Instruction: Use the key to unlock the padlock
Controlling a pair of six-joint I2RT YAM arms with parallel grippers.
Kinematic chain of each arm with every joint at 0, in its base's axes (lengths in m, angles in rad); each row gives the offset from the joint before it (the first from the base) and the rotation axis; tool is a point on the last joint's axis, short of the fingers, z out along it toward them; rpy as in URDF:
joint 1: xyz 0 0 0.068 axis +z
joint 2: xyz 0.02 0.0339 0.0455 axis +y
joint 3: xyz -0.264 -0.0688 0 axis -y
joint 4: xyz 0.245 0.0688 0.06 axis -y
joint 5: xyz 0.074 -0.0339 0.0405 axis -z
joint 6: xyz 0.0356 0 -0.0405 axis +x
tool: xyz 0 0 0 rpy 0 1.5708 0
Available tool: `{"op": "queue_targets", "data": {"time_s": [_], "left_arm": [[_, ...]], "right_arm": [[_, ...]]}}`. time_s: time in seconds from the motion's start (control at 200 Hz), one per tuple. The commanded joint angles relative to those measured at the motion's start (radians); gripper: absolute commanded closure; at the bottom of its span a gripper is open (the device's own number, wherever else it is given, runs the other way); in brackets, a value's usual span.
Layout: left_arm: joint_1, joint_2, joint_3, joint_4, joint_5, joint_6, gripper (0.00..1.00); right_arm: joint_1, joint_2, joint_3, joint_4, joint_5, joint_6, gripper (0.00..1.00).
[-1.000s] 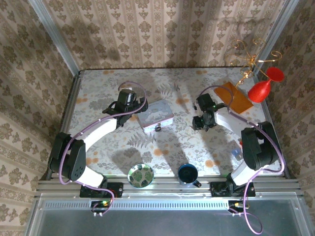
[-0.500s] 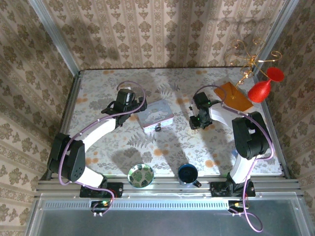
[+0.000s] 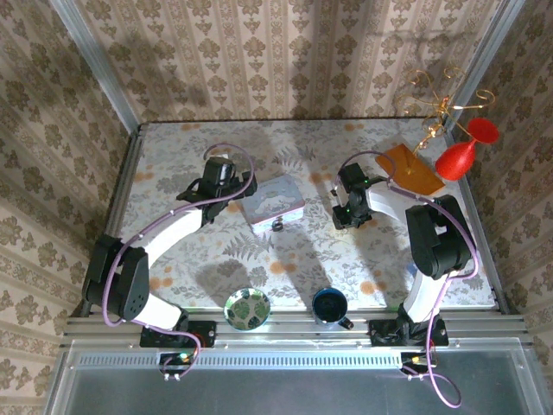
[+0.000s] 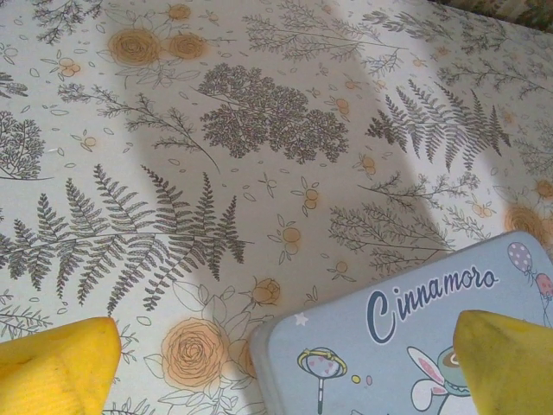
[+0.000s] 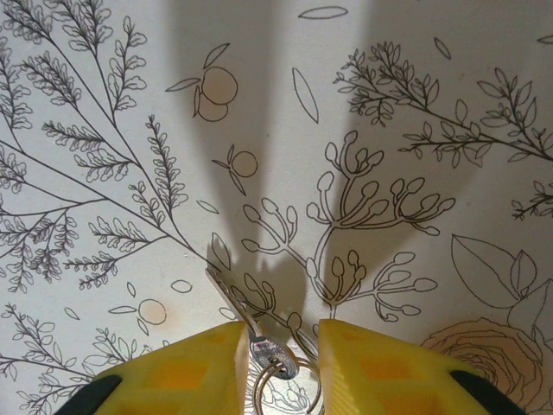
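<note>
Swung inward since earlier, my right fingers point(image 5: 190, 367) flank the key point(image 5: 259, 346), narrowly apart; left fingers point(image 4: 60, 363) gape over the tin point(image 4: 389, 346).

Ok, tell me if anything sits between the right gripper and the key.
Nothing visible does. The key lies flat on the tablecloth in the gap of the right gripper, with its yellow fingers on either side and not yet touching it.

lab booth: wallpapered walls point(image 3: 285, 52), aluminium frame point(image 3: 285, 332)
</note>
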Motion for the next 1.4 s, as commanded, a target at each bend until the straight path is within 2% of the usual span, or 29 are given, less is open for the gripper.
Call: {"op": "queue_targets", "data": {"time_s": [0.0,0.355,0.68,0.93,1.236,1.321,1.396], "left_arm": [[0.007,-0.036,-0.006,-0.020,0.002,-0.025,0.00],[0.013,-0.051,0.005,-0.027,-0.003,-0.025,0.00],[0.017,-0.064,0.010,-0.035,-0.011,-0.020,0.00],[0.018,-0.083,0.017,-0.043,0.001,0.008,0.00],[0.022,-0.131,0.027,-0.045,0.109,0.036,0.00],[0.024,-0.147,0.027,-0.043,0.177,0.031,0.03],[0.025,-0.159,0.024,-0.033,0.258,0.012,0.07]], "right_arm": [[0.012,0.018,-0.005,-0.048,0.001,0.001,0.72],[0.026,-0.012,-0.043,-0.054,0.040,0.027,0.74],[0.040,-0.029,-0.047,-0.043,0.066,0.037,0.98],[0.062,-0.134,-0.068,-0.022,0.060,0.025,1.00],[0.067,-0.334,-0.082,0.015,-0.052,0.033,1.00],[0.068,-0.382,-0.080,0.017,-0.087,0.054,1.00],[0.069,-0.443,-0.088,0.087,-0.120,0.092,1.00]]}}
